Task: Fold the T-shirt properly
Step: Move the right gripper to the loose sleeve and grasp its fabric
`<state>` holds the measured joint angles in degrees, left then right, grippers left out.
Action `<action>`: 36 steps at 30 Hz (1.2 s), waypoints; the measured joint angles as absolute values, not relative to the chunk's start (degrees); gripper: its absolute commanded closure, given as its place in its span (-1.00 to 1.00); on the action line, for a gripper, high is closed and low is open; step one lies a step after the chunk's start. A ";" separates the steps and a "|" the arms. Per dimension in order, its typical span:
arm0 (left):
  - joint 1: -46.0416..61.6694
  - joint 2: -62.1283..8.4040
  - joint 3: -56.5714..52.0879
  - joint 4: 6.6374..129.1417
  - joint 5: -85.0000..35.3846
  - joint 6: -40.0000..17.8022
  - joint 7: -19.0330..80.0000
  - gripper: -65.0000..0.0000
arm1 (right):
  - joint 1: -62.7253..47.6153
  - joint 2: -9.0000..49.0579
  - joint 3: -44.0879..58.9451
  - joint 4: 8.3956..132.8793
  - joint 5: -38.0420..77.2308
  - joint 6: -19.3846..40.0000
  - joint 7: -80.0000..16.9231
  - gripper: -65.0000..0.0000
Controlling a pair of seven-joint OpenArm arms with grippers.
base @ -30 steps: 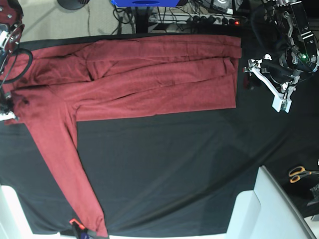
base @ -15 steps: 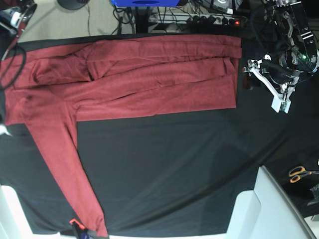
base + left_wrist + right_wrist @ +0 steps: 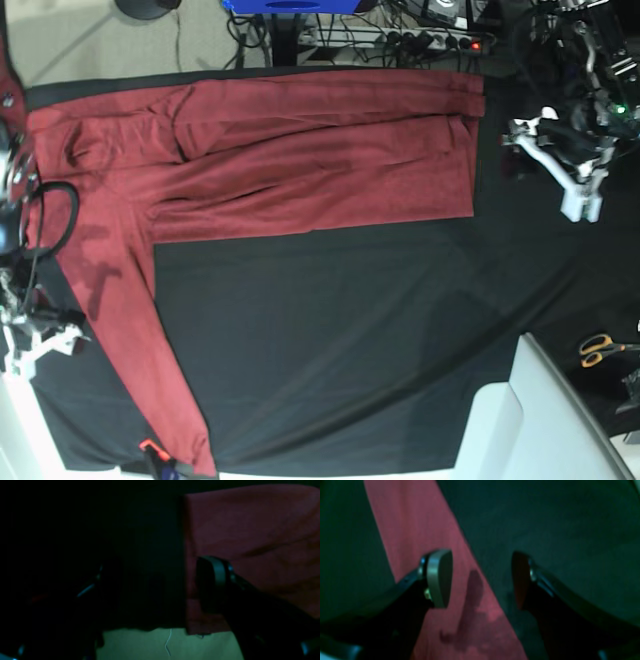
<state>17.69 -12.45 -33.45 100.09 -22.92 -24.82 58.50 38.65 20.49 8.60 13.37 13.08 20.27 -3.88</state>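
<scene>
The brick-red T-shirt (image 3: 300,150) lies spread flat on the black cloth sheet (image 3: 350,340) that covers the bench, its body folded into a long band across the far side and one long sleeve (image 3: 140,350) running down toward the near edge. The right gripper (image 3: 481,578) hangs over that sleeve with its jaws standing wide apart and nothing between them: one fingertip above the red fabric, the other above the black sheet, the sleeve's edge passing below the gap. The left gripper (image 3: 150,585) hangs beside the shirt's hem end, jaws likewise parted and empty; the hem's straight edge runs just inside one finger, the rest of the gap over dark cloth. In the base view, orange-handled scissors (image 3: 600,349) lie well away from both jaws, beside a white panel (image 3: 540,420).
</scene>
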 measured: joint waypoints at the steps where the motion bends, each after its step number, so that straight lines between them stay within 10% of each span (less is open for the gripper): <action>1: 17.96 -12.45 -34.02 100.09 -22.76 -24.84 58.57 -0.36 | 39.07 20.95 8.60 11.03 12.84 20.16 -2.76 -0.10; 31: 19.05 -11.09 -34.44 100.12 -23.00 -24.84 58.50 -0.36 | 32.97 19.84 8.62 8.95 13.08 17.43 0.91 -0.09; 36: 18.98 -11.11 -34.44 100.12 -22.98 -24.84 58.52 -0.36 | 32.67 19.90 8.60 8.97 13.06 16.29 0.91 0.60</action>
